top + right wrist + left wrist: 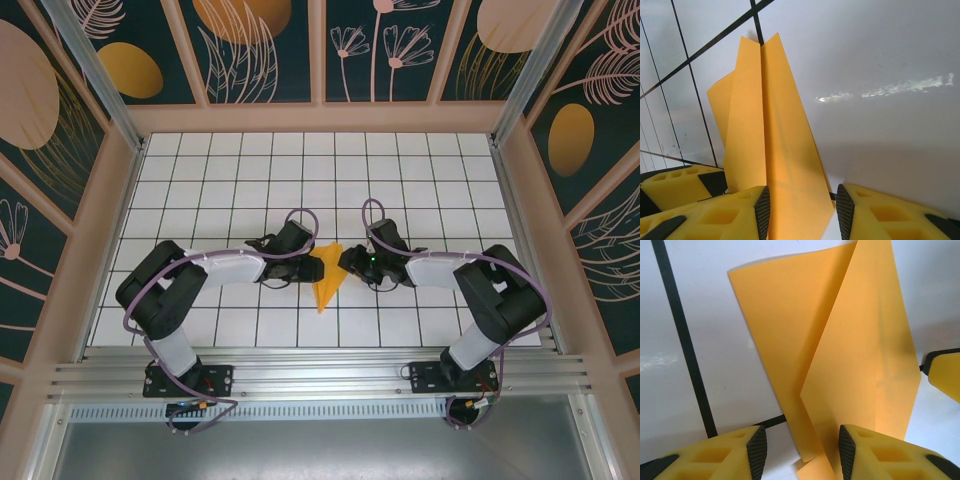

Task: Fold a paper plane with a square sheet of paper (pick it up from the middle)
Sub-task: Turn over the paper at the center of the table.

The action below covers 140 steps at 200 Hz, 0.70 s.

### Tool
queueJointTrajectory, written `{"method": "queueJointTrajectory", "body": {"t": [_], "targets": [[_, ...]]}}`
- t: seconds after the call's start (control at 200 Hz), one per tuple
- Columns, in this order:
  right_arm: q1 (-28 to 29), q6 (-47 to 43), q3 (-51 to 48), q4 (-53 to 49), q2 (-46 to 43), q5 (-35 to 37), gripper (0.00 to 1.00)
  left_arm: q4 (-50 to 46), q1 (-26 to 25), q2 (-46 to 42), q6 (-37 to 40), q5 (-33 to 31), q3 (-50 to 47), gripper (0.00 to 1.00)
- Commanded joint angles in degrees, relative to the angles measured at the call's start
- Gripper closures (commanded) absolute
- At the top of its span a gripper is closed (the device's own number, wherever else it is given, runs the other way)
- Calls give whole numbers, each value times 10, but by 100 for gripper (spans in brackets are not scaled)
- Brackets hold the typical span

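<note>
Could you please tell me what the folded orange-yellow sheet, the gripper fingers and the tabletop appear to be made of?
Folded sheet: thin matte paper, judging by sharp creases and raised flaps.
Left fingers: yellow, probably moulded plastic with hollow cells; dark pads likely rubber.
Tabletop: glossy white with black grid lines and reflections; material unclear.

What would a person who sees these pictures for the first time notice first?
The eye goes first to the folded orange-yellow paper, bright against the white grid table, near the table's middle. The left end effector and the right end effector meet at it from both sides, and the wrist views show the paper between their yellow fingers. Around the table, dark walls with large orange ovals and plant drawings catch the eye.
</note>
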Motion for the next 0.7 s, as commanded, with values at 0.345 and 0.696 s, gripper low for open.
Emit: {"method": "queueJointTrajectory", "body": {"t": [0.345,0.696], "targets": [[11,40,0,40,29,-32,60,22,-8,49,0,32,-12,68],[12,48,0,77,18,-55,61,32,-8,53,-6,36,-21,72]]}}
